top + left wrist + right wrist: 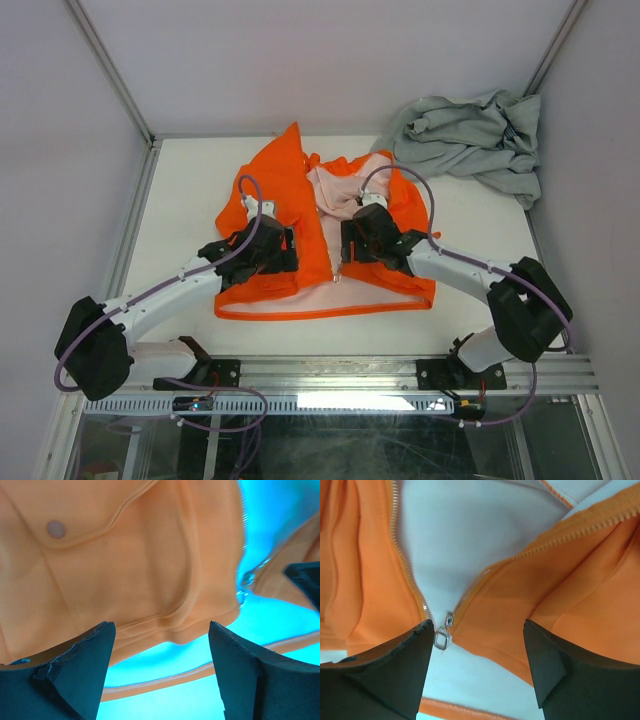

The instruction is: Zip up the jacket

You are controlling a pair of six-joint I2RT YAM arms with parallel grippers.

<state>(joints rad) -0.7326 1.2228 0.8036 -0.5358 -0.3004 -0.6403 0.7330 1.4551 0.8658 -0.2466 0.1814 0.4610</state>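
Observation:
The orange jacket lies open on the white table, its pale lining showing down the middle. My left gripper hovers open over the left front panel, just above its lower hem, with nothing between the fingers. My right gripper is open over the right panel at the bottom of the zipper. The silver zipper pull hangs beside my right gripper's left fingertip, not gripped. The two rows of zipper teeth spread apart above the slider.
A crumpled light grey garment lies at the back right of the table. A snap button sits on the pocket flap. White enclosure walls stand on both sides, and a metal rail runs along the near edge.

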